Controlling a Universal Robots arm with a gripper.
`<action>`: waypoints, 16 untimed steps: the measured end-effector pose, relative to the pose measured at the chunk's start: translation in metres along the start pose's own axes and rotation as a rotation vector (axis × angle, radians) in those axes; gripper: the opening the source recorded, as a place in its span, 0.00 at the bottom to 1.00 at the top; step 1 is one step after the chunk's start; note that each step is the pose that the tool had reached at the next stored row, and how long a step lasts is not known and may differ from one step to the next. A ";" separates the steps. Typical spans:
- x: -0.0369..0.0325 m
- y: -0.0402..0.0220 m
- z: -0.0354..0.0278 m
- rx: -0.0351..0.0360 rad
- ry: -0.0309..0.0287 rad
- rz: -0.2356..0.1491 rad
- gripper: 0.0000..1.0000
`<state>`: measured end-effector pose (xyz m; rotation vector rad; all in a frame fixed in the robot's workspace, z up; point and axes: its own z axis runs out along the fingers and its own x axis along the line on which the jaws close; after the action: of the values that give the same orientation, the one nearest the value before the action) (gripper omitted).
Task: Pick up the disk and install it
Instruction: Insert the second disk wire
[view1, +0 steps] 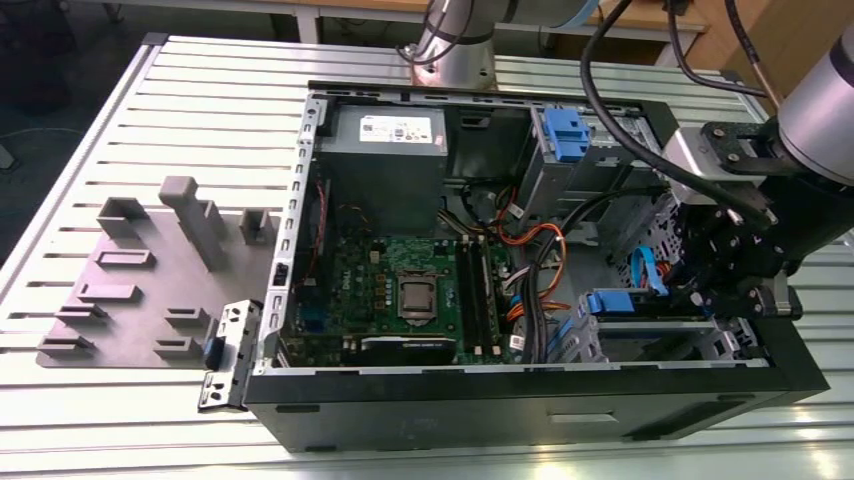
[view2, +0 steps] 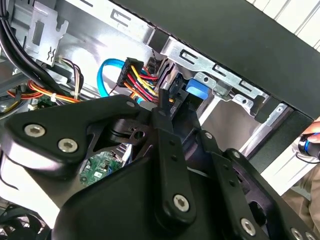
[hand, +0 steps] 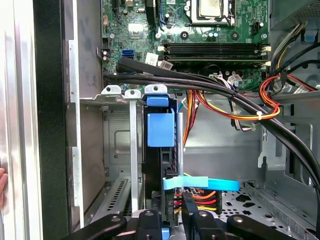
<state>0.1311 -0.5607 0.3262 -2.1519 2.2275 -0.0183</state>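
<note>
Inside the open black tower computer case (view1: 534, 400), black gripper (hand: 172, 220) low at the drive bay, jaws apparently clamped on the edge-on silver disk with blue plastic bracket (hand: 161, 127) standing partly in the steel cage (hand: 120, 150); risk of snagging nearby orange-yellow cables (hand: 240, 112), disk apparently sitting straight.

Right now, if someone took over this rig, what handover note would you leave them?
Gripper: inside the open computer case, right at the end of the disk; grip state unclear.
Disk: standing on edge in the drive cage, blue bracket facing out.
Done: the disk is in the cage slot.
Left: full seating cannot be confirmed.
</note>
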 end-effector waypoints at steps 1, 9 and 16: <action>0.0000 0.0000 0.0001 0.0000 -0.0001 0.000 0.30; -0.0004 -0.0006 -0.0144 0.0000 -0.0003 0.000 0.30; -0.0008 -0.0013 -0.0326 0.0000 -0.0001 0.000 0.30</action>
<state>0.1311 -0.5608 0.3588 -2.1518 2.2275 -0.0182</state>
